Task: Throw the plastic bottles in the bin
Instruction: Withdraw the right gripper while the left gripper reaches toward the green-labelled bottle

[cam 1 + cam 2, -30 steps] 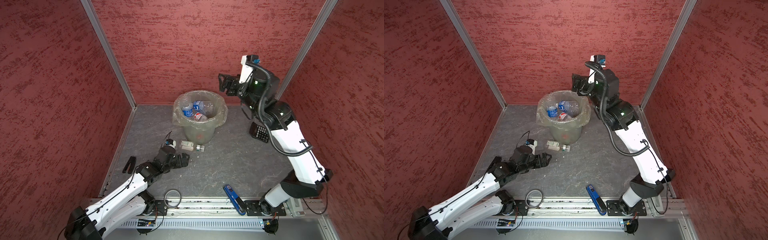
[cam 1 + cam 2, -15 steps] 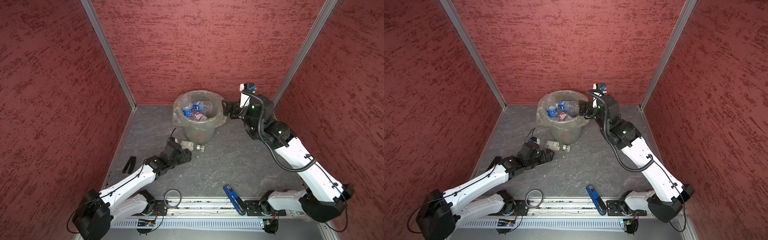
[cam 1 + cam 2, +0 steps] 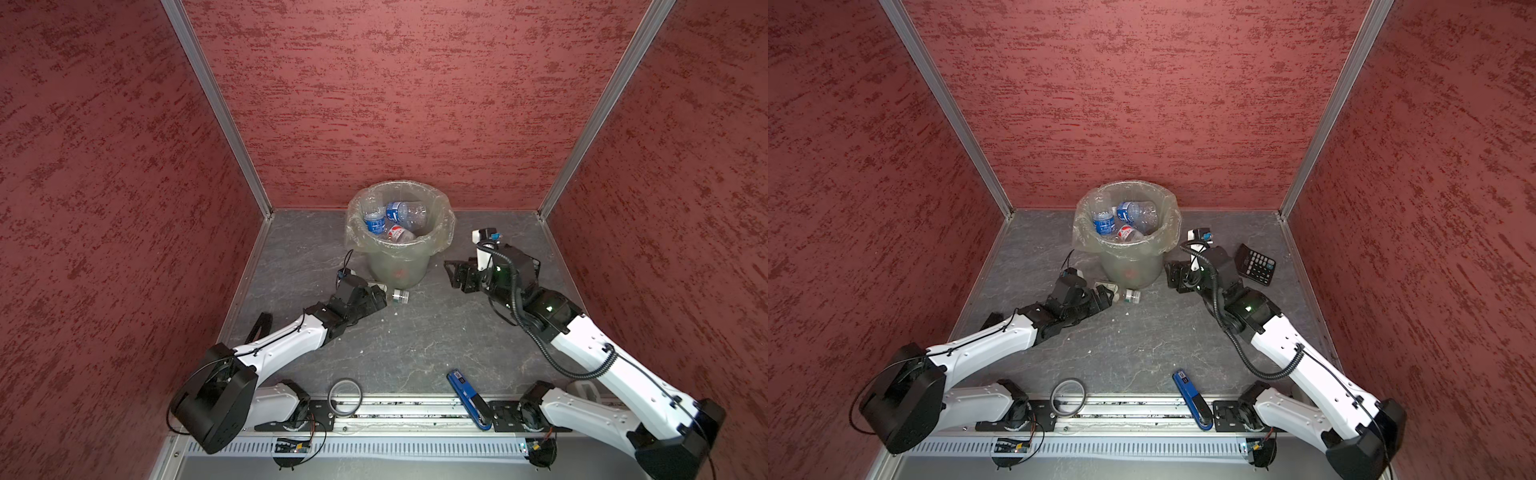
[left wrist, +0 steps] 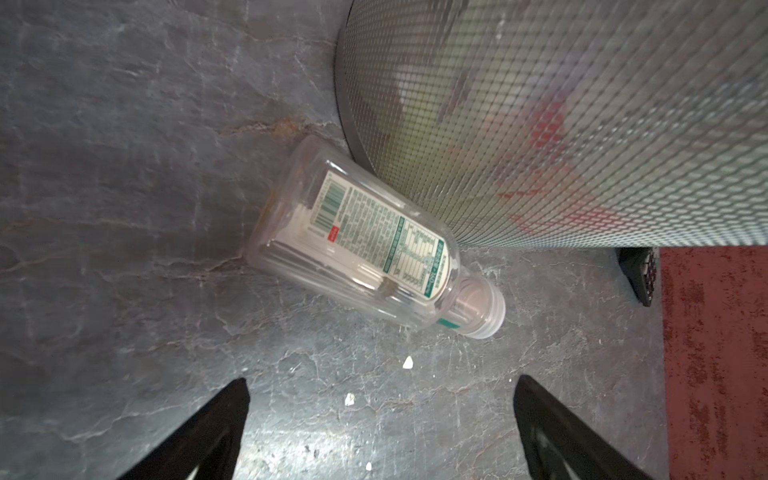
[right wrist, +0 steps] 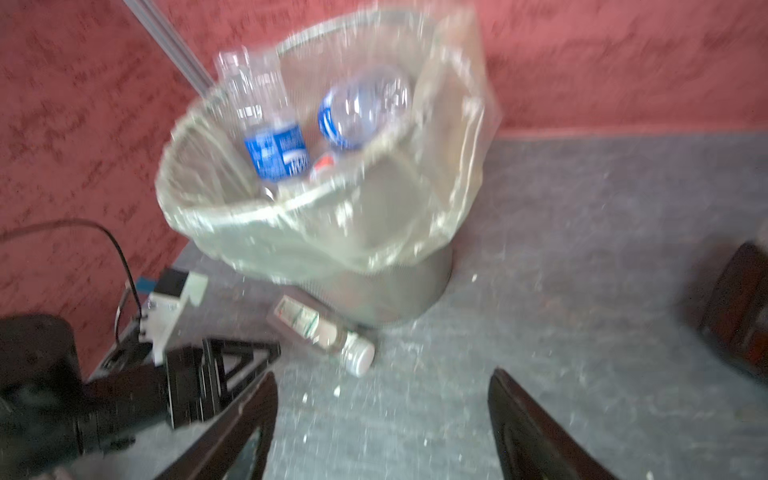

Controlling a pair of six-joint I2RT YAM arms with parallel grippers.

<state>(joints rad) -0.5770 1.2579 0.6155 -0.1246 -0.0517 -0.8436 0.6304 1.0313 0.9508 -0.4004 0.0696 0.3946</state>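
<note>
While clear plastic bottles with blue and red labels [image 3: 376,222] lie inside the round grey-green bag-lined bin [image 3: 398,270] near the middle of the rear edge of the dark grey bench [image 3: 415,345], one clear white-capped bottle [image 4: 365,245] lies on its side touching the bin's base. The left gripper [image 4: 380,382] hovers just beside it, jaws wide apart, empty. The right gripper [image 5: 382,374], across the bin, also stands parted, holding nothing.

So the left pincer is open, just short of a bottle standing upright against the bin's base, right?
Not upright: the bottle lies on its side against the base of the bin, as the left wrist view shows. The left pincer is open, just short of it.
</note>
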